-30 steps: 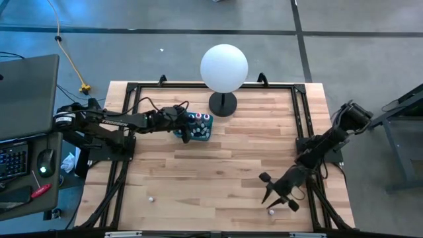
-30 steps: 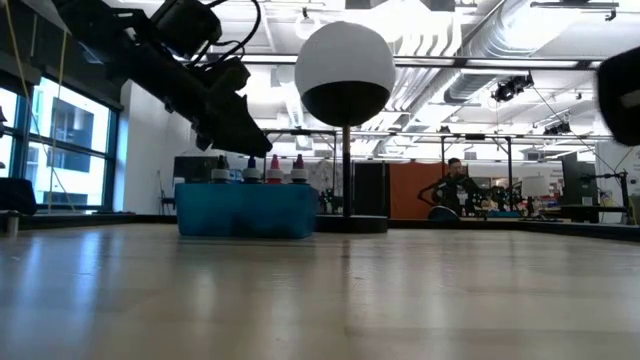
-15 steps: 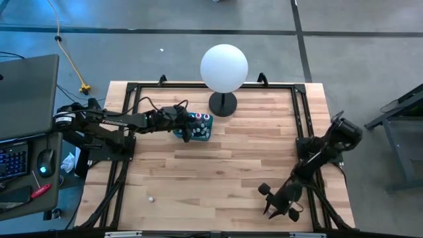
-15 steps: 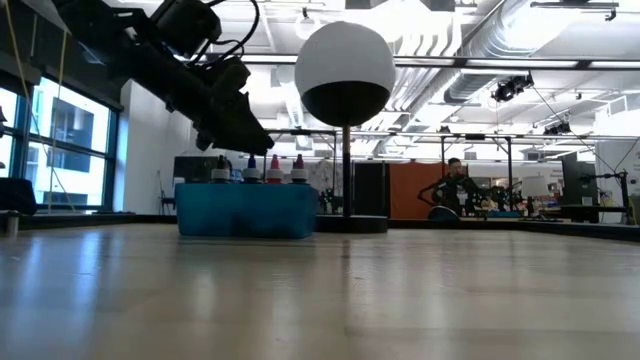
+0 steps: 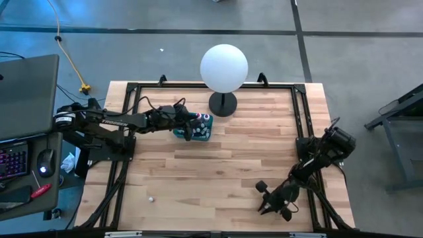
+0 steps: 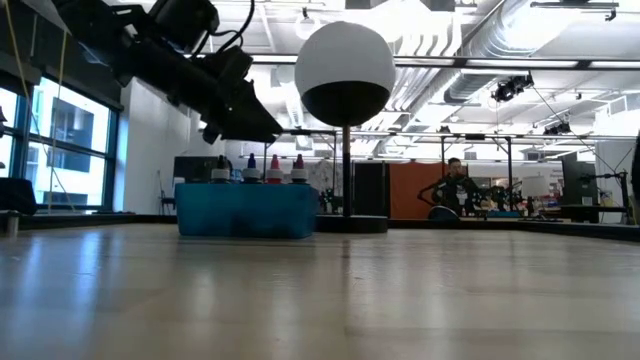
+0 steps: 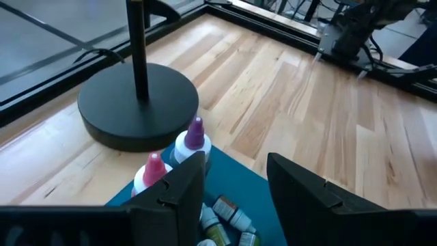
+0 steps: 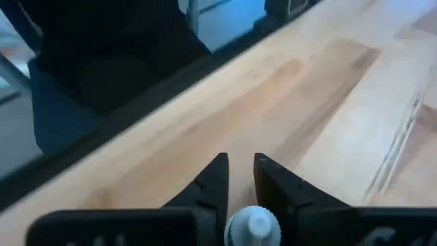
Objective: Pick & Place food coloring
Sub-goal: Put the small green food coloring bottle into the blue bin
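Note:
The teal tray (image 5: pixel 198 127) sits on the table in front of the globe's stand. Several tiny food coloring bottles stand in it, one with a pink top (image 7: pixel 153 168) and one with a purple top (image 7: pixel 194 134). More bottles (image 7: pixel 229 213) lie flat inside it. In the low view the bottle tops (image 6: pixel 274 166) poke above the tray wall (image 6: pixel 247 210). My left gripper (image 7: pixel 235 171) hovers open just above the tray and touches nothing. My right gripper (image 5: pixel 269 205) is low near the table's near right corner, shut on a white-capped bottle (image 8: pixel 251 224). My right gripper has a small white-capped bottle between its two fingers. The cap (image 8: pixel 251 223) shows far back between them in the right wrist view. The fingers (image 8: pixel 217 179) slant down at it from the far right. The gripper hides whether the bottle rests on the table.
A big white globe (image 5: pixel 224 67) on a black stand (image 5: pixel 223 104) rises just beyond the tray. A black frame (image 5: pixel 301 125) rims the table. One small white thing (image 5: pixel 151 197) lies near the near left edge. A laptop and keyboard sit off the table's left side.
My right gripper has moved toward the near edge and slightly left, dropping over the small white thing that lay beside it; that thing now shows between its fingers. My left gripper has barely moved above the tray, staying open.

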You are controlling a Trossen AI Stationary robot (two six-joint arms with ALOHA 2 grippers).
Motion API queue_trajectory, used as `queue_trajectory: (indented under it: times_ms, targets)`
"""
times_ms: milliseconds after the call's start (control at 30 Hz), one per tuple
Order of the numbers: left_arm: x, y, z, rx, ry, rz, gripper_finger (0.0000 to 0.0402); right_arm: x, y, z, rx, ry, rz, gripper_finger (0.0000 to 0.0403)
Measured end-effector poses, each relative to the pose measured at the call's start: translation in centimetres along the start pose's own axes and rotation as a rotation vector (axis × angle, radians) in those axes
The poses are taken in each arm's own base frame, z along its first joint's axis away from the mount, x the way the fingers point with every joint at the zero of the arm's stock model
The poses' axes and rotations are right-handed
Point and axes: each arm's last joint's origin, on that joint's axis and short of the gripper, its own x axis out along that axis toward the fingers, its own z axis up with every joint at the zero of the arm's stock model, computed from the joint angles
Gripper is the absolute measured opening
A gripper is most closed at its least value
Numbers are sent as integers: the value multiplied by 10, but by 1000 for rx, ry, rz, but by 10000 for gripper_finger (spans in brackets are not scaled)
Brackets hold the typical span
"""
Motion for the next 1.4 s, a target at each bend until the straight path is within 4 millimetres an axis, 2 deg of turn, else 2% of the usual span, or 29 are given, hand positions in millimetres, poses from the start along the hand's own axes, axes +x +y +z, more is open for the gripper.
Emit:
queue_trajectory:
  times_ms: [67, 200, 333, 433, 567, 733, 833, 933, 1033, 1133, 1233, 1400]
  targets:
    - [0, 0, 1, -1, -9, -3, 156, 0, 0, 3, 14, -26, 3, 47]
    - [1, -3, 10, 6, -34, -9, 156, 0, -5, 13, 49, -131, -54, 46]
    - [1, -7, 24, 67, -72, -22, 156, -3, -21, 28, -4, -279, -271, 55]
    - [1, -10, 36, 110, -89, -27, 156, -3, -44, 40, -67, -325, -494, 63]
    - [1, -14, 50, 132, -57, -19, 156, 3, -89, 61, -96, -328, -705, 48]
    - [-4, -18, 67, 254, 77, 16, 156, 10, -163, 98, -77, -312, -850, 47]
    - [-11, -18, 79, 318, 183, 74, 156, 8, -208, 117, -16, -227, -959, 57]
    - [-19, -17, 85, 353, 289, 132, 156, -3, -250, 127, 113, -119, -1073, 55]
    - [-27, -15, 87, 372, 385, 196, 156, -19, -285, 127, 251, -66, -1082, 46]
    - [-35, -12, 82, 382, 504, 249, 156, -28, -314, 120, 358, -126, -1010, 45]
    - [-45, -12, 75, 372, 564, 268, 156, -21, -331, 104, 373, -157, -940, 50]
    - [-72, -17, 67, 360, 568, 305, 156, 1, -343, 79, 328, -117, -934, 54]
